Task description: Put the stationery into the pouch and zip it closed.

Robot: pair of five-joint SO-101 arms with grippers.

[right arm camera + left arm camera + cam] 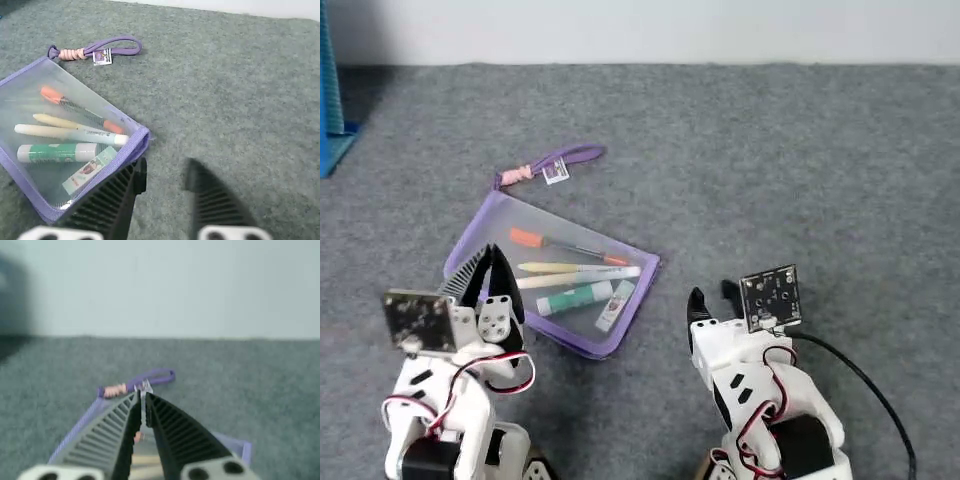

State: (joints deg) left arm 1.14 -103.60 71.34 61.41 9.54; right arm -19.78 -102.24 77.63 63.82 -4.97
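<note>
A clear pouch [525, 215] with purple trim lies flat and askew on the grey surface [800, 170]. From its far corner a purple strap [565, 158] trails away over the surface, with a pink knot [518, 175] and a small tag [556, 173]. Inside, roughly side by side, lie a dark pen [568, 248] with orange ends, a yellow pen [548, 267], a white marker [582, 276] and a green-and-white glue stick [575, 297]. A small flat labelled piece [616, 305] sits beside the glue stick. Whether the zip is closed cannot be told.
</note>
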